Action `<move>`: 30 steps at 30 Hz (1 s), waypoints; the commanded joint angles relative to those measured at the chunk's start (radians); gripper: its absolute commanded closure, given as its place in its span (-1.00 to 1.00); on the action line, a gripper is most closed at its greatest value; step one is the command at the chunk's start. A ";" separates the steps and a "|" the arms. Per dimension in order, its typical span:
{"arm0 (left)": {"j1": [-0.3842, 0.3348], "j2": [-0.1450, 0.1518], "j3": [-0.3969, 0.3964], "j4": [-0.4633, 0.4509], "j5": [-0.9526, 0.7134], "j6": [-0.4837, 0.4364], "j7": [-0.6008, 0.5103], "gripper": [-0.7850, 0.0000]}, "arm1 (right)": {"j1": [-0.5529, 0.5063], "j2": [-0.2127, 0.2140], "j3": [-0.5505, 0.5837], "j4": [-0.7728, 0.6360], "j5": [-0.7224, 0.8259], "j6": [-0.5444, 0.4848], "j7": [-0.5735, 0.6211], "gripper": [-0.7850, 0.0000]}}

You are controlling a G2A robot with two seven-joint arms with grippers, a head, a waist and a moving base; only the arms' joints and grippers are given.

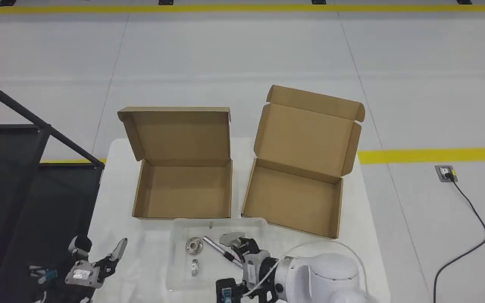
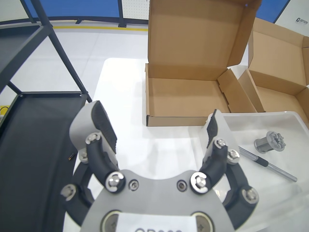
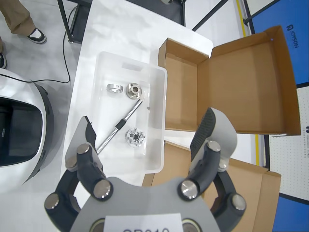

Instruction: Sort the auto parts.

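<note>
A clear plastic tray at the table's front holds the metal parts: a small ring, a flanged hub, a thin rod and a toothed hub. Behind the tray stand two open cardboard boxes, the left box and the right box, both with nothing inside. My right gripper hangs open above the tray's right end. At the table's front left corner my left gripper is open and holds nothing.
A black metal rack stands against the table's left edge, close beside the left gripper. The left box's lid stands upright at the back; the right box's lid leans far back. Bare white tabletop lies left of the left box. A cable runs on the floor at the right.
</note>
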 commanded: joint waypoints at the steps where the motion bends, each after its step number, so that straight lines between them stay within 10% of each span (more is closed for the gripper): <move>1: 0.000 0.000 0.000 0.000 0.000 0.000 0.000 -1.00 | -0.001 0.000 0.000 -0.001 -0.003 -0.001 -0.027 -1.00; 30: -0.019 -0.012 0.029 -0.029 0.032 0.023 -0.054 -1.00 | 0.442 -0.170 -0.338 0.673 0.484 0.302 0.533 -1.00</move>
